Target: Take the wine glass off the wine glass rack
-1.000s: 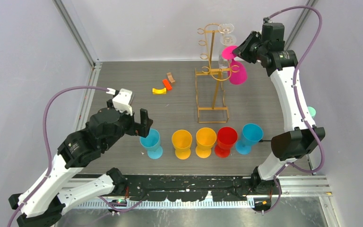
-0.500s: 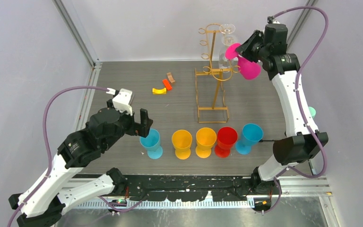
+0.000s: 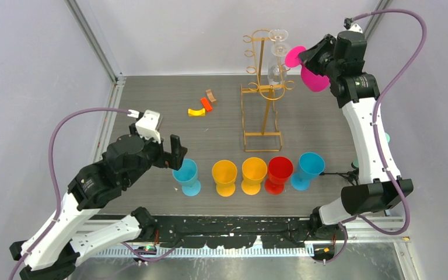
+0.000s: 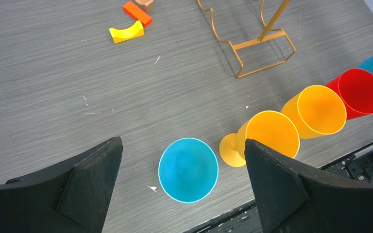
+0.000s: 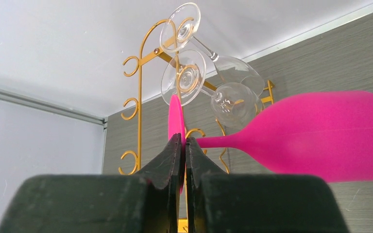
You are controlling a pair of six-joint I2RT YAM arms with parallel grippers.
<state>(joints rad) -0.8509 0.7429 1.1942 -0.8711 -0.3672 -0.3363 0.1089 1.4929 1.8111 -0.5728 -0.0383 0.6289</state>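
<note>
Right wrist view: my right tool (image 5: 181, 141) is clenched on the thin foot of the pink wine glass (image 5: 320, 136), presumably so its stem slips off the rack (image 5: 140, 97) ahead; left tool (image 4: 182, 141) hangs released.

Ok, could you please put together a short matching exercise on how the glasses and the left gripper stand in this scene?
Things:
1. pink wine glass
2. clear wine glasses
3. left gripper
4. red goblet

States:
A. standing on the table
B. open wide
C. hanging on the wine glass rack
D. foot clamped in the right gripper

Pairs: 1-D, 2-C, 3-B, 4-A.
</note>
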